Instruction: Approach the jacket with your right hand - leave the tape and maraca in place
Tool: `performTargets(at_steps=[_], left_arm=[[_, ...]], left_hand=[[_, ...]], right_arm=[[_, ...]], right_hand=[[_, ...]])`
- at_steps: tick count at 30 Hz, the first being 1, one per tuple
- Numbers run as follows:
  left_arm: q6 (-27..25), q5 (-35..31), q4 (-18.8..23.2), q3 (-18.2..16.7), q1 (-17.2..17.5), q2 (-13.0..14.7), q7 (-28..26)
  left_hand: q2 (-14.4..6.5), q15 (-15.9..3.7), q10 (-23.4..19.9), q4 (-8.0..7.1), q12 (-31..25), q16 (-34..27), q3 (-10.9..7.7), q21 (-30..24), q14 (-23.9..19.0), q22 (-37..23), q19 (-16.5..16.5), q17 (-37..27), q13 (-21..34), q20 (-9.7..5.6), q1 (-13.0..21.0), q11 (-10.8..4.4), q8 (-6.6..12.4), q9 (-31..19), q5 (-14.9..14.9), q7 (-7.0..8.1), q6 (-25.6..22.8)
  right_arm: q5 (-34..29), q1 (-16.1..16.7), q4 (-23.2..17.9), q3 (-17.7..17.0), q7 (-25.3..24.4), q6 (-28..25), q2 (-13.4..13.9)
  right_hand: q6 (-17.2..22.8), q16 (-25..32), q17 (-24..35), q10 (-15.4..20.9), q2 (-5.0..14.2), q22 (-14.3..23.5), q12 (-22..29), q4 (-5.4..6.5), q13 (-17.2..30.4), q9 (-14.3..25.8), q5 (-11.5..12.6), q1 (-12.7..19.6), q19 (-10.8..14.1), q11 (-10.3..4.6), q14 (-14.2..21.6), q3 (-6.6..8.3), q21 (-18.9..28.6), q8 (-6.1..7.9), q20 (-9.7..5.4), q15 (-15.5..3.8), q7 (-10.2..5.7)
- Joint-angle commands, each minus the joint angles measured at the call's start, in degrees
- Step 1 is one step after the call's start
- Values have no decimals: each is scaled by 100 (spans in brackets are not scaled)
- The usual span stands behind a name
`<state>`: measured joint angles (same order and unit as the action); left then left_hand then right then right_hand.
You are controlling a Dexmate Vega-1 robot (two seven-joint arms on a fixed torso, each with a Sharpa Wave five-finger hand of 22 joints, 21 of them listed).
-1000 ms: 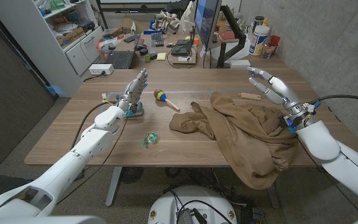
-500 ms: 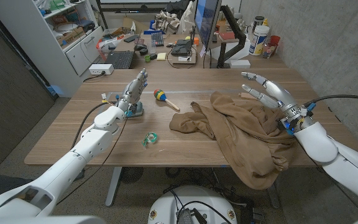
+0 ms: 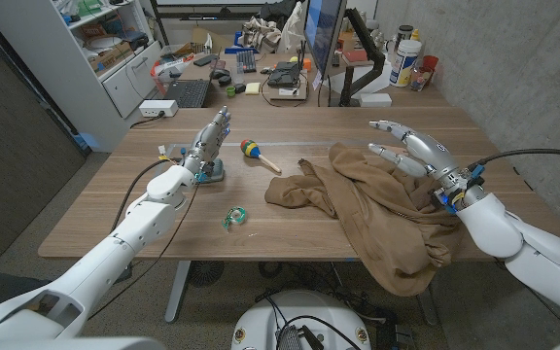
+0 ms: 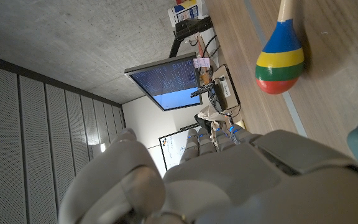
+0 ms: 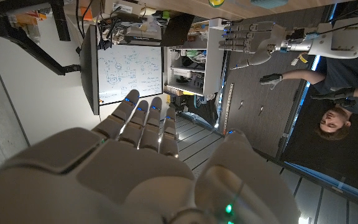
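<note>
Right hand [image 3: 419, 156]: fingers spread, holding nothing, poised over the far right part of the jacket.
Jacket [image 3: 382, 209]: tan, crumpled on the table's right half, one part hanging over the near edge.
Maraca [image 3: 256, 153]: lies mid-table, left of the jacket, apart from it.
Tape [image 3: 234, 216]: small green roll nearer the front edge.
Left hand [image 3: 210, 141]: empty, fingers extended, left of the maraca.
Table [image 3: 115, 209]: wooden.

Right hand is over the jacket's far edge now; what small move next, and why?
Probably lower the right hand a little onto the jacket. Its fingers are spread, holding nothing, above the cloth's far edge. The tape and maraca lie well off toward the left hand, so they seem safe.
</note>
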<state>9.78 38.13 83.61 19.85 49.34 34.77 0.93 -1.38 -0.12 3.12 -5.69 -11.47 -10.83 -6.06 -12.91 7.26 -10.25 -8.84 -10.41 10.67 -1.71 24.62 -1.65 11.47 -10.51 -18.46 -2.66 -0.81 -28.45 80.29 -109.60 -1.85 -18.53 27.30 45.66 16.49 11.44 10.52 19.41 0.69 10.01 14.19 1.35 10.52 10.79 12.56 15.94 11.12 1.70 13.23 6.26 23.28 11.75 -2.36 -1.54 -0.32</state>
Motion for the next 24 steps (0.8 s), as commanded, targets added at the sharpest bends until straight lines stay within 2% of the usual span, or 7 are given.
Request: performTargets(at_steps=[1, 2, 9, 24], left_arm=[[-45, -22, 26, 36, 19, 8, -13], [-44, -37, 10, 51, 11, 1, -12], [-43, -58, -43, 82, -24, -25, 0], [-121, -164, -2, 137, -83, -7, -69]], left_hand=[[-48, 6, 41, -17, -6, 17, 40, 3, 26, -22, -54, -17, 18, -235, 20, 5, -15, -21, -36, -5, 21], [-48, 6, 35, -17, -9, 16, 41, 3, 23, -23, -52, -17, 18, -232, 20, 2, -13, -21, -36, -12, 18], [-53, -1, 46, -18, -5, 14, 49, 10, 20, -23, -56, -18, 18, -226, 21, 6, -11, -21, -36, -9, 10], [-66, 20, 43, -17, -7, 16, 64, 25, 32, -25, -65, -18, 18, -216, 26, 23, 2, -21, -34, -35, -27]], right_arm=[[-615, 84, -95, 105, -413, -322, 159], [-786, 118, -127, 99, -495, -408, 177], [-958, 206, -226, 154, -632, -713, 292], [-1053, 78, -77, 516, -833, -1092, 623]], right_hand=[[57, -4, 8, 61, -10, 9, -8, -13, 27, 10, 54, -9, 44, 6, 6, -15, -42, 11, -39, -22, 6], [67, -5, 8, 63, -8, 9, -8, -13, 27, 10, 56, -9, 42, 8, 6, -15, -46, 14, -44, -24, 0], [104, -11, 8, 63, 7, 10, -14, -14, 28, 10, 66, -5, 46, 13, 1, -12, -64, 23, -53, -38, -21], [124, -15, 5, 73, 96, 12, -22, -35, 27, 11, 92, 58, 59, -15, 17, 36, -100, 19, -54, -47, -29]])
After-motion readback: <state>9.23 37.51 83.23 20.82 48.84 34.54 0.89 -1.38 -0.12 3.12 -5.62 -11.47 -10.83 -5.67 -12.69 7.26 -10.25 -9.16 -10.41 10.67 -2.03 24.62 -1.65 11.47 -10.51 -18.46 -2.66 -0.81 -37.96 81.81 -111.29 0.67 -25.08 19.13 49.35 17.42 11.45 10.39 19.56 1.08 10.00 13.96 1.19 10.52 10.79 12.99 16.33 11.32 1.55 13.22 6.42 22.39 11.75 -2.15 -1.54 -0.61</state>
